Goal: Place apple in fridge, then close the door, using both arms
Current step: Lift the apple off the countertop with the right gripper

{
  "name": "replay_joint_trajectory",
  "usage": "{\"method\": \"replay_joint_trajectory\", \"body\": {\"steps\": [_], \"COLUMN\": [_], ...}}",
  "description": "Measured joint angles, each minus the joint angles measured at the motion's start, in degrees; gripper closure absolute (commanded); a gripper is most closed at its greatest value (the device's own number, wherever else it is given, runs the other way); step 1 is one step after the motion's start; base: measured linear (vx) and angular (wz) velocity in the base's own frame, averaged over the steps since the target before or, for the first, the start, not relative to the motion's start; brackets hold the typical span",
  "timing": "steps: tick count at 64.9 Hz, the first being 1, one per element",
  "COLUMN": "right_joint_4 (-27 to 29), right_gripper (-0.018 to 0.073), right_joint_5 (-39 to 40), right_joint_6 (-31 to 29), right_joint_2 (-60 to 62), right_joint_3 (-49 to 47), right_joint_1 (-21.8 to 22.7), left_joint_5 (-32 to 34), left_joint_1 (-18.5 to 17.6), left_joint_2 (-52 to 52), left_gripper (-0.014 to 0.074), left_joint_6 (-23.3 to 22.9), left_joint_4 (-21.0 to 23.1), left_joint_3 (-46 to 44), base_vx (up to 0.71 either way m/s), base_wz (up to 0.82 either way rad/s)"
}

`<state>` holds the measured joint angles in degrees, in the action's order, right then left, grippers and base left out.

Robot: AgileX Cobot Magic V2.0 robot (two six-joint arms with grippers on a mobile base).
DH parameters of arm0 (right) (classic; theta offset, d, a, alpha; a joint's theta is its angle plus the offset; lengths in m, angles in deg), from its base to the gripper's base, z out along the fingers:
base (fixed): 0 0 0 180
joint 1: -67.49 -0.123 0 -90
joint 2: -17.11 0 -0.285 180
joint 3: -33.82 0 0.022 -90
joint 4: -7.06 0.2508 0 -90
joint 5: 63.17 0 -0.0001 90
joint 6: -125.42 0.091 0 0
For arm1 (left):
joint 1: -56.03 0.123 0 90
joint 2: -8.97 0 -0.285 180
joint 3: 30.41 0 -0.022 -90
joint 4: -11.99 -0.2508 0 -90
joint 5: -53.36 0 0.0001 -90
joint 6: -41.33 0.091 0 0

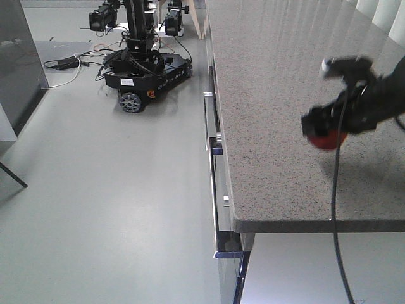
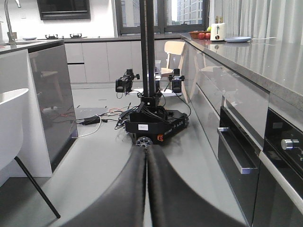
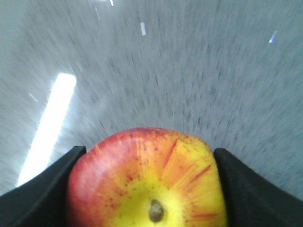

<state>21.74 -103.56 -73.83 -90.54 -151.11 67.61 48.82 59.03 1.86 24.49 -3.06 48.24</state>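
The apple (image 3: 147, 179), red with a yellow patch around its stem dimple, fills the bottom of the right wrist view. My right gripper (image 3: 147, 153) is shut on it, one dark finger on each side. From the front view, that gripper (image 1: 323, 130) holds the apple (image 1: 327, 142) just above the speckled grey countertop (image 1: 278, 95), toward its right side. My left gripper (image 2: 146, 150) is shut with nothing in it and points along the floor toward the aisle. The fridge and its door are out of view.
A black wheeled robot base (image 1: 142, 69) with cables stands in the aisle, also ahead of the left gripper (image 2: 156, 125). Drawer fronts with handles (image 2: 232, 151) line the counter's side. A dark grey panel (image 1: 19, 63) stands at the left.
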Motion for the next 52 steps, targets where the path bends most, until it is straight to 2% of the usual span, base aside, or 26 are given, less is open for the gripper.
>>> {"method": "replay_joint_trajectory", "body": {"steps": [21, 52], "right_joint_4": [4.7, 4.8], "right_gripper": [0.0475, 0.0475], "right_joint_5": [-1.7, -3.1], "right_joint_6": [0.0, 0.0], "right_joint_2": [16.1, 19.2], "right_joint_3": [-5.1, -5.1], "right_joint_1": [0.0, 0.0], "left_joint_5": [0.0, 0.0], "left_joint_1": [0.0, 0.0], "left_joint_2": [0.0, 0.0], "left_gripper": [0.0602, 0.0602], "left_joint_6": [0.0, 0.0], "left_joint_4": [0.0, 0.0], "left_joint_3": [0.0, 0.0], "base_vx": [0.00, 0.00], "base_wz": [0.00, 0.00]}}
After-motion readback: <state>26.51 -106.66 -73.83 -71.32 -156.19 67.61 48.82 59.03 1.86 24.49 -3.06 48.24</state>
